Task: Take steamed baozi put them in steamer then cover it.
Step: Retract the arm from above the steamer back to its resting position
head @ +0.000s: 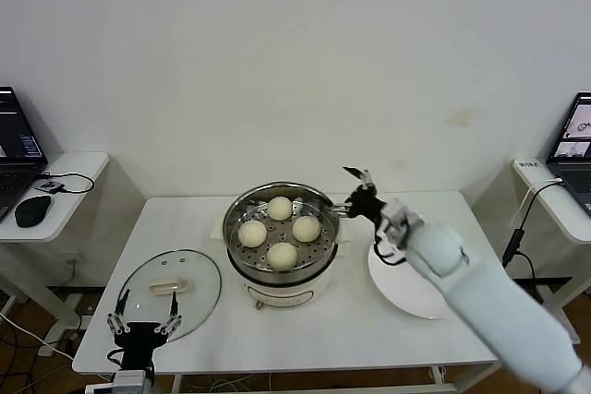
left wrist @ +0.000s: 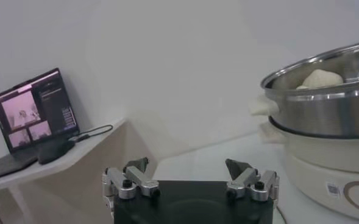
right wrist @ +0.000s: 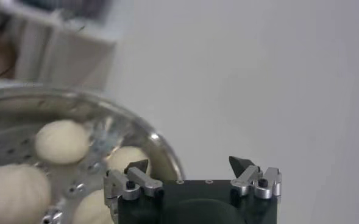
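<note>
The steamer (head: 242,271), a shiny steel pot on a white base, stands mid-table. Several cream-white steamed baozi (head: 280,208) lie on its perforated tray. My right gripper (head: 346,191) hovers open and empty just past the pot's right rim. The right wrist view shows its gripper (right wrist: 190,163) beside the steamer rim (right wrist: 161,146), with baozi (right wrist: 61,141) below. My left gripper (head: 146,306) is open and empty at the table's front left, over the near edge of the glass lid (head: 199,279) with its cream handle. In the left wrist view this gripper (left wrist: 187,165) faces the wall, with the steamer (left wrist: 325,103) off to the right.
An empty white plate (head: 399,291) lies right of the steamer, partly under my right arm. Side tables with laptops (head: 17,145) stand to the left and right of the table; a mouse (head: 32,210) and cables lie on the left one.
</note>
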You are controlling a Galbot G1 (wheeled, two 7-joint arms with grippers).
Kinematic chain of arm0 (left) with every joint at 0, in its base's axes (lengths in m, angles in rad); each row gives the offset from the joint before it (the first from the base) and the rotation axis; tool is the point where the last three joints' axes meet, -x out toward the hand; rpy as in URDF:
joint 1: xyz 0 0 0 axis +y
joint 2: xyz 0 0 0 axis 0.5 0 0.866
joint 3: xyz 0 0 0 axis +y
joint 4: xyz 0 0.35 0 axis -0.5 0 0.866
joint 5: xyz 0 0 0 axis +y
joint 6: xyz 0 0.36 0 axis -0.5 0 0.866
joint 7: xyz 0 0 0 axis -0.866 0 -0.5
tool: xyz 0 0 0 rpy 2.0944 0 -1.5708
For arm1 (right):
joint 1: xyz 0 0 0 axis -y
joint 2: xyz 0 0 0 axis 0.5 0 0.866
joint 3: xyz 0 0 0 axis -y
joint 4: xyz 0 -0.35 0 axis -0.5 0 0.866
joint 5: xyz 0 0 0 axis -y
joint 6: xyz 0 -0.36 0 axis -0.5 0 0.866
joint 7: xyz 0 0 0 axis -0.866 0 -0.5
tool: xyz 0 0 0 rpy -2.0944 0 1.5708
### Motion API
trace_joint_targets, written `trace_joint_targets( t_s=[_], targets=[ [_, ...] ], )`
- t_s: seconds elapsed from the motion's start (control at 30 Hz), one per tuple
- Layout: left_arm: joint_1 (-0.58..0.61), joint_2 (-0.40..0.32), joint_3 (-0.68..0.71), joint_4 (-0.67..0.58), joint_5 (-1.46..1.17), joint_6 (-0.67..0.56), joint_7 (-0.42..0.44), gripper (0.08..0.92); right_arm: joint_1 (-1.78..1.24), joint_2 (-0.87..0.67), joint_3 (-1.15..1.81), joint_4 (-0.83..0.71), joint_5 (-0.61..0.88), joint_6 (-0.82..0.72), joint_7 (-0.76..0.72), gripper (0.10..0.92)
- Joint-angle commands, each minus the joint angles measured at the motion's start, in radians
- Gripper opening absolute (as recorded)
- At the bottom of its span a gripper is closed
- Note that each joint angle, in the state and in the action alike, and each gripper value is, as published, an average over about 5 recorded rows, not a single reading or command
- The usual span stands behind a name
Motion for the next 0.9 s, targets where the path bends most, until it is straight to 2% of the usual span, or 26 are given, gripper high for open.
trace_joint_targets(
  t_s=[0.03, 0.2, 0.37, 0.57, 0.9],
  targets=[
    [-0.034, 0.047, -0.003, 0.102, 0.193, -0.025, 0.002, 0.823, -0.62, 0.248, 0.727, 0.13, -0.13, 0.246, 0.019, 0.823],
    [-0.062, 0.142, -0.046, 0.185, 0.561, -0.095, 0.027, 0.823, -0.756, 0.366, 0.912, 0.2, -0.059, 0.205, 0.013, 0.823],
    [-0.08, 0.233, -0.049, 0.266, 0.815, -0.168, 0.026, 0.823, -0.834, 0.424, 0.971, 0.182, -0.056, 0.21, 0.016, 0.823],
    [-0.131, 0.278, -0.028, 0.344, 0.906, -0.176, 0.04, 0.823, -0.841, 0.453, 0.989, 0.168, -0.052, 0.202, 0.02, 0.823],
    [-0.223, 0.304, 0.001, 0.464, 0.946, -0.17, 0.057, 0.823, -0.86, 0.468, 0.997, 0.178, -0.048, 0.19, 0.017, 0.823]
  ],
)
